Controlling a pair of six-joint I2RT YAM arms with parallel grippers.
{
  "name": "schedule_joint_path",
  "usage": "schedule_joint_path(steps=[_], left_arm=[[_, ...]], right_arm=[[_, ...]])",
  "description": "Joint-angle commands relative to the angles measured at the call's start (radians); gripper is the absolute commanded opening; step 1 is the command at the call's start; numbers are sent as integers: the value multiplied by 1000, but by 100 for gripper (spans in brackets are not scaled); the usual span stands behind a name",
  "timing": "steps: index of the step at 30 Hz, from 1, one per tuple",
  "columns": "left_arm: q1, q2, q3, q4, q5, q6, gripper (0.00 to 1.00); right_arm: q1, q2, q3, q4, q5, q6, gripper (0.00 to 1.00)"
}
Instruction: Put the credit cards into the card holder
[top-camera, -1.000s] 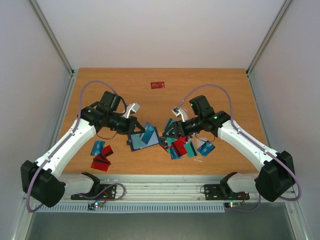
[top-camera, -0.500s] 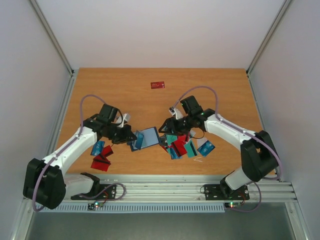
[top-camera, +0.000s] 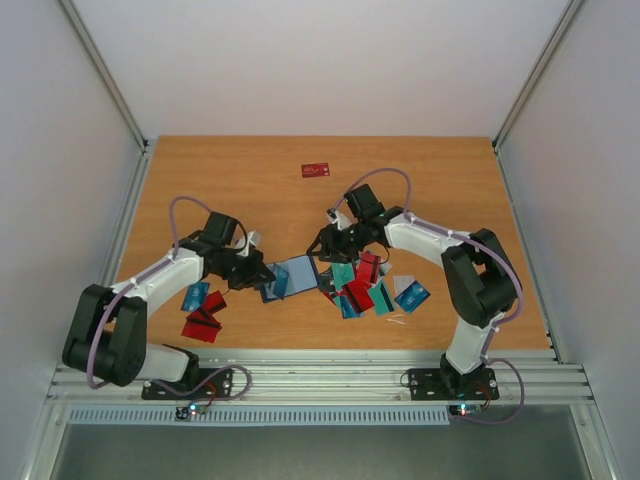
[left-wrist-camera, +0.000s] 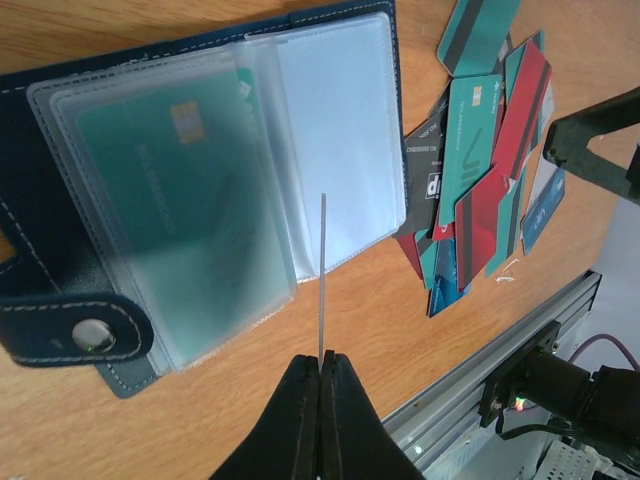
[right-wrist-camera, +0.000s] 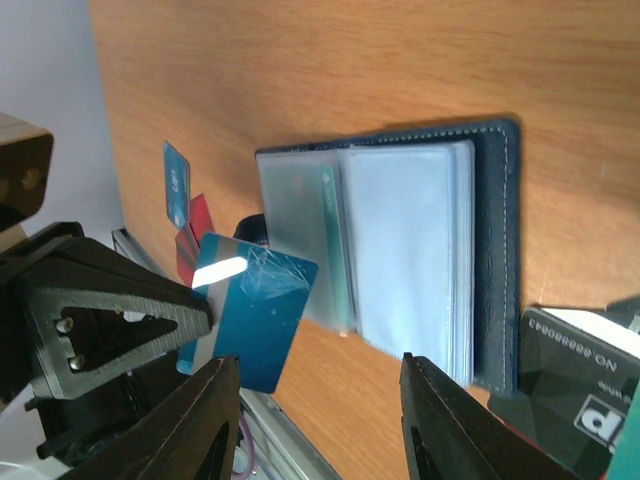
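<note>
1. A few loose cards (top-camera: 200, 305), blue and red, lie on the surface (top-camera: 250, 180) near its front-left edge, well apart from everything else.
2. The left hand (left-wrist-camera: 322, 360) has its fingers pinched tight on a blue card (right-wrist-camera: 250, 310). The card is tilted above the surface, over the left part of the holder, and shows only as a thin line in the left wrist view.
3. The card holder (right-wrist-camera: 410, 250) lies open and flat at the front middle. It has a dark navy cover with pale stitching, clear plastic sleeves fanned out, and a teal card (left-wrist-camera: 160, 180) inside one sleeve. Its clasp tab (left-wrist-camera: 90, 335) with a metal snap sticks out at one side.
4. A lone red card (top-camera: 316, 170) lies far back, with bare surface all around it.
5. The right hand (right-wrist-camera: 318, 370) has its fingers spread wide with nothing between them. It sits by the holder's right side, and I cannot tell whether it touches.
6. A pile of cards (top-camera: 365, 290) in teal, red, black and pale grey crowds the holder's right edge, leaving little room there.
</note>
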Motion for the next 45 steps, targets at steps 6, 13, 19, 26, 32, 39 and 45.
schedule_joint_path(steps=[6, 13, 19, 26, 32, 39, 45], left_arm=[[15, 82, 24, 53, 40, 17, 0], [19, 115, 21, 74, 57, 11, 0], [20, 139, 30, 94, 73, 12, 0], [20, 162, 33, 122, 87, 0, 0], [20, 181, 41, 127, 91, 8, 0], [19, 199, 43, 135, 83, 12, 0], [20, 218, 51, 154, 72, 1, 0]], right_arm=[[4, 116, 113, 4, -45, 17, 43], [4, 168, 129, 8, -65, 21, 40], [4, 194, 130, 12, -75, 21, 37], [4, 218, 124, 21, -89, 20, 34], [4, 235, 107, 14, -96, 2, 33], [5, 244, 94, 1, -100, -11, 33], [5, 246, 70, 0, -109, -15, 32]])
